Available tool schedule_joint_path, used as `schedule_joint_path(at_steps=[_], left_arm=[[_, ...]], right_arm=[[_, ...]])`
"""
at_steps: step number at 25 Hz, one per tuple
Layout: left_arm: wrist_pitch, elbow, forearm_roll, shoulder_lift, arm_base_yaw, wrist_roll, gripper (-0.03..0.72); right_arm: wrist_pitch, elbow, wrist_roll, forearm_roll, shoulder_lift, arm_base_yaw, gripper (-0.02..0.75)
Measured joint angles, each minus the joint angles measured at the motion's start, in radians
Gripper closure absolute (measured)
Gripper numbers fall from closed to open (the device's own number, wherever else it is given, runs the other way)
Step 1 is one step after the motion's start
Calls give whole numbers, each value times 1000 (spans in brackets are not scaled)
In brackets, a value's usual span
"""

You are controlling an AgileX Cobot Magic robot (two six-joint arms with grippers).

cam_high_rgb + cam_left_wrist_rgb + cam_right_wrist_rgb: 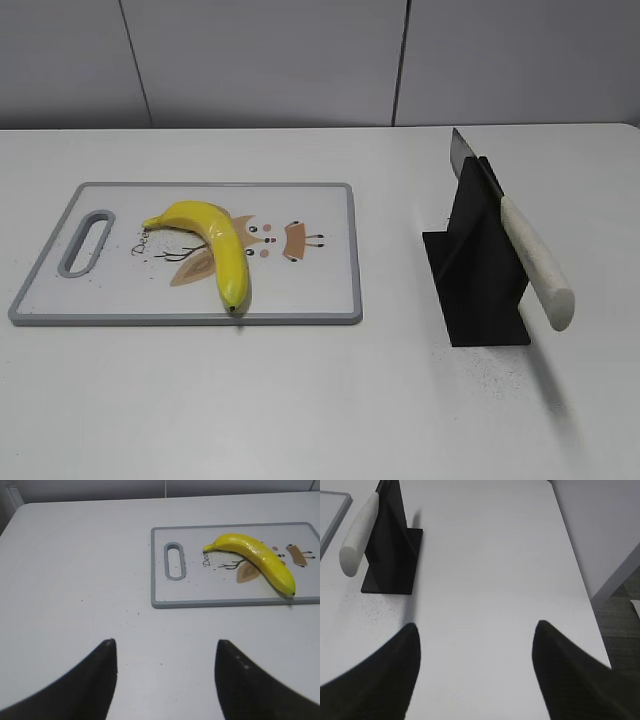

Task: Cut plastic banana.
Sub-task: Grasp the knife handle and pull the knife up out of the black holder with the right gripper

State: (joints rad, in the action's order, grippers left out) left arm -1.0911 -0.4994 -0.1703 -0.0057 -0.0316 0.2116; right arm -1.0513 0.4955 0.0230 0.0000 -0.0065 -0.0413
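Yellow plastic banana (215,243) lies whole at centre-left of the exterior frame, on the cutting board (330,260). Both arms' jaws are spread, holding nothing. The right gripper (475,672) should probably grasp the knife's white handle (538,262) squarely, lifting clear of its black stand (480,290).

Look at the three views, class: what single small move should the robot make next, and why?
Probably the right hand should reach toward the knife's white handle in the black stand. Both hands are open and empty, and the plastic banana lies whole on the cutting board, so nothing can be cut until the knife is held.
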Motion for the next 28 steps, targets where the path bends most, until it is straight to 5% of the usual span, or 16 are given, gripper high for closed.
schedule_joint_path(at_steps=[15,28], left_arm=[[0,0,0,0,0,0,106],[0,0,0,0,0,0,106]], right_arm=[[-3,72,0,-18,205,0,198],[-27,224,-4,111,462,-29,180]])
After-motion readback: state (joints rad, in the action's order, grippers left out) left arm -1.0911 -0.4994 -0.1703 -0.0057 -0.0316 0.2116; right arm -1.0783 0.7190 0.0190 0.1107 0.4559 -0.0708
